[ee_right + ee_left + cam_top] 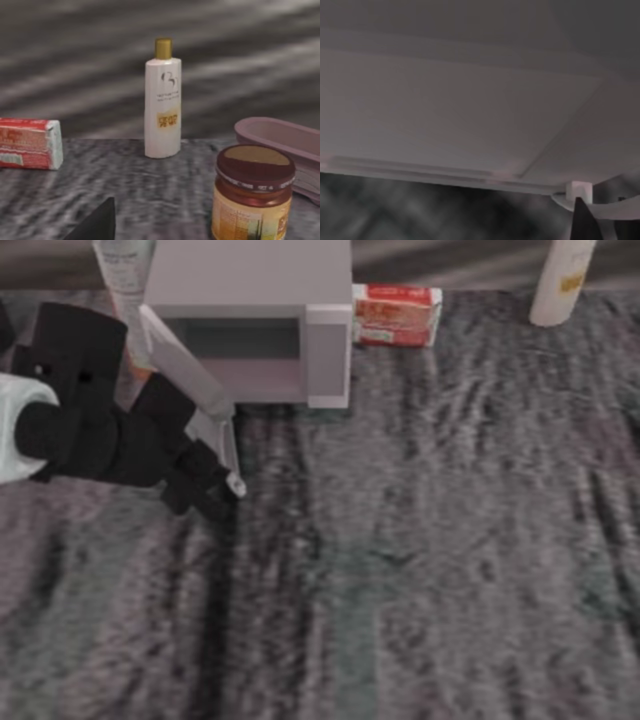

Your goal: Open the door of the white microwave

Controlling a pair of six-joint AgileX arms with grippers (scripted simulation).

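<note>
The white microwave [250,275] stands at the table's far edge, left of centre. Its door [190,365] is swung out toward the front left, so the cavity [240,350] shows beside the narrow control panel [328,355]. My left gripper [222,487] is at the door's free end, shut on the door's handle [236,486]. In the left wrist view the door [460,115] fills most of the picture, and one dark fingertip [585,220] sits against the curved handle [579,191]. Only a dark corner of my right gripper [97,225] shows in the right wrist view; that arm is out of the top view.
A red-and-white carton [397,315] lies just right of the microwave. A white bottle [562,280] stands at the far right, and a white tube [125,275] behind the door. The right wrist view shows a jar [252,195] and a purple tub [285,142].
</note>
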